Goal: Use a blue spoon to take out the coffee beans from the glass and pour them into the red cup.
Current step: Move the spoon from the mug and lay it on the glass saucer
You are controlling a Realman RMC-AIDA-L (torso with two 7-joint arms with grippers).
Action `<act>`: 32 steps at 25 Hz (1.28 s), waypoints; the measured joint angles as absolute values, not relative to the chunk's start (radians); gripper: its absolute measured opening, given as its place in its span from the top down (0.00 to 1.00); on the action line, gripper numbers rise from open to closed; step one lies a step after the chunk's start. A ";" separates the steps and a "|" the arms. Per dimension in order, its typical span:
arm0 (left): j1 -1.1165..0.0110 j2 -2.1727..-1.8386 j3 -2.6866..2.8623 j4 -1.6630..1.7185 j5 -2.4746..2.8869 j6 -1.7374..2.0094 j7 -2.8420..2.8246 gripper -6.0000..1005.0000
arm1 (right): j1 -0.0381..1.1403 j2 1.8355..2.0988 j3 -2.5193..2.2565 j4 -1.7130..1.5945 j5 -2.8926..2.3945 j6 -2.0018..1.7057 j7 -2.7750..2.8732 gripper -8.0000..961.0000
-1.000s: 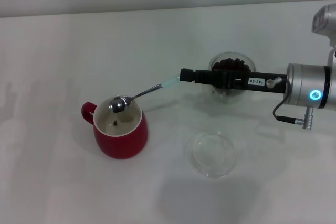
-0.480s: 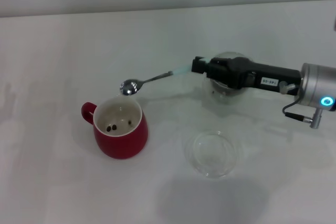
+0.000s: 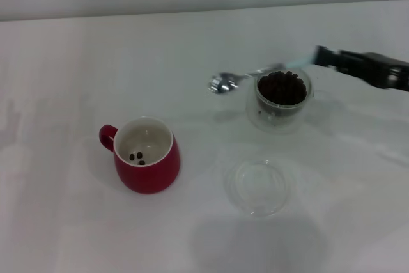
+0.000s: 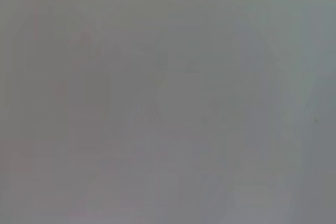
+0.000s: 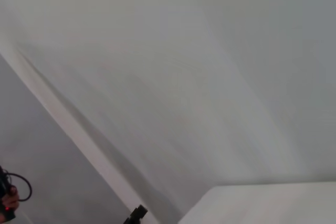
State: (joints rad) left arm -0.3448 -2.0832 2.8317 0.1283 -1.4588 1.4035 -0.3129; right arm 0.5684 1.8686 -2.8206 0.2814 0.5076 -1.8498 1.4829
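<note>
On the white bench (image 3: 77, 222), toward its left side, stands the rounded dark-red ceramic cup (image 3: 148, 165) with a white inside and a loop handle turned to the left edge. A few small dark coffee beans (image 3: 136, 157) lie on its bottom; only the head view shows them.

Further right and nearer the front edge lies a shallow clear glass dish (image 3: 257, 187), standing apart from both cups.

Behind the dish, toward the far edge, stands the clear double-walled glass mug (image 3: 279, 103), holding a heap of the same dark beans up to near its rim. Just left of the mug, the shiny metal bowl of the small blue-handled spoon (image 3: 222, 83) hangs above the bench, blurred. Its neck runs rightward over the far rim of the glass, and its pale blue handle ends in the black right gripper (image 3: 323, 56), whose fingers are closed on the handle. The right arm reaches in from the right edge, behind the glass.

The right wrist view shows none of this: only pale wall surfaces, a corner of the bench, and dark cabling at one edge. The left wrist view is a blank grey field, and the left gripper appears in no view.
</note>
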 joint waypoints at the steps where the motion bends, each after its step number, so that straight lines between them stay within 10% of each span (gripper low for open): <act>1: -0.345 -2.083 2.832 0.128 -1.459 1.403 -0.313 0.27 | 0.559 1.860 -2.821 0.297 0.497 -1.868 1.492 0.84; 6: -0.349 -2.083 2.832 0.127 -1.459 1.402 -0.313 0.27 | 0.512 1.835 -2.823 0.345 0.409 -1.908 1.509 0.84; 32: -0.367 -2.083 2.830 0.127 -1.471 1.394 -0.313 0.27 | 0.518 1.883 -2.824 0.341 0.210 -1.700 1.548 0.84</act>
